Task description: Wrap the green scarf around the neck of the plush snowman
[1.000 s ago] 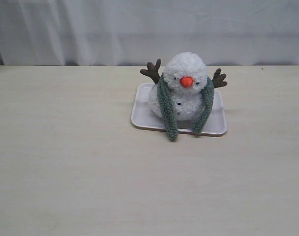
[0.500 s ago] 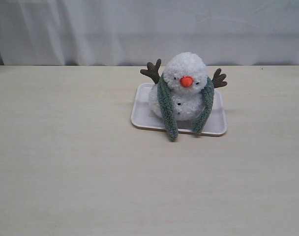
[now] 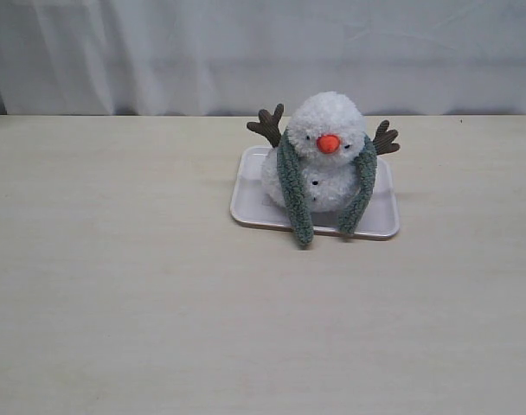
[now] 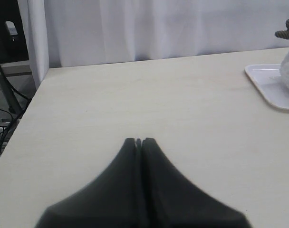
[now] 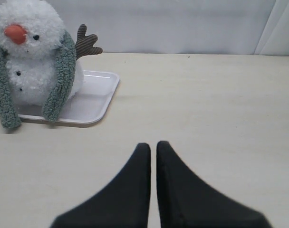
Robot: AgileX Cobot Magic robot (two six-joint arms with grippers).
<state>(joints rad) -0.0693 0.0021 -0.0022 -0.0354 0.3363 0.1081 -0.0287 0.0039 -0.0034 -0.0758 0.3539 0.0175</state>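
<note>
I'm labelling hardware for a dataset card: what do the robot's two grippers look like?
The left gripper and the right gripper look alike. Each has two plain matte black fingers, broad at the base and tapering to narrow rounded tips. No markings or cables show on them.

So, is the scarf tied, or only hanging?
Only hanging: the green scarf lies over the plush snowman, both ends loose down its front, uncrossed.

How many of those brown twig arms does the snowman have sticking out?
2. One twig arm sticks out beside the snowman's head on the left of the exterior view, the other on the right, each just outside the green scarf. None seems hidden.
</note>
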